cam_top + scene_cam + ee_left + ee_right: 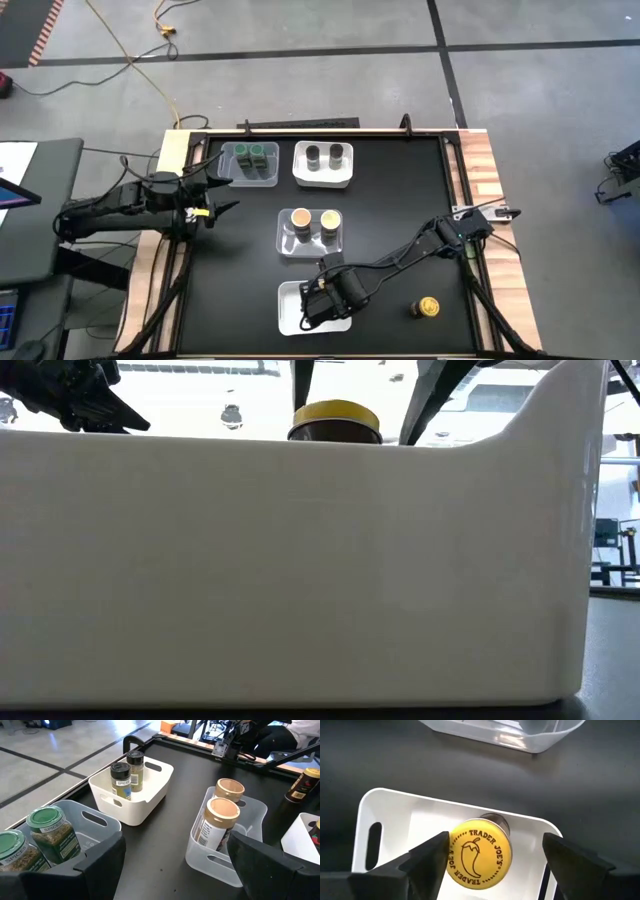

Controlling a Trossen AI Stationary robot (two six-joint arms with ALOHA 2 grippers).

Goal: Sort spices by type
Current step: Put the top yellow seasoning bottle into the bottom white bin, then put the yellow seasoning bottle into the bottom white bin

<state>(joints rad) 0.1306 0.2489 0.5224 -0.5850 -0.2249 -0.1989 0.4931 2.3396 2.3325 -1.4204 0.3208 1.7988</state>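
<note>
At 6 o'clock, white tray (pixel 288 310) | right gripper (pixel 490 857) spread wide around yellow-lid jar (pixel 480 860) | rigid, light, smooth; grip sides below lid | left gripper (pixel 175 865) open, idle at 9 o'clock

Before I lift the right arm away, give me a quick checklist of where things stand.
1. Right pincer open, fingers apart either side of the yellow jar: ok.
2. That jar standing upright in the white tray: ok.
3. Second yellow jar sorted: not ok, alone on the table.
4. Green, grey and tan jars paired in trays: ok.
5. Left pincer away from the trays: ok.
</note>
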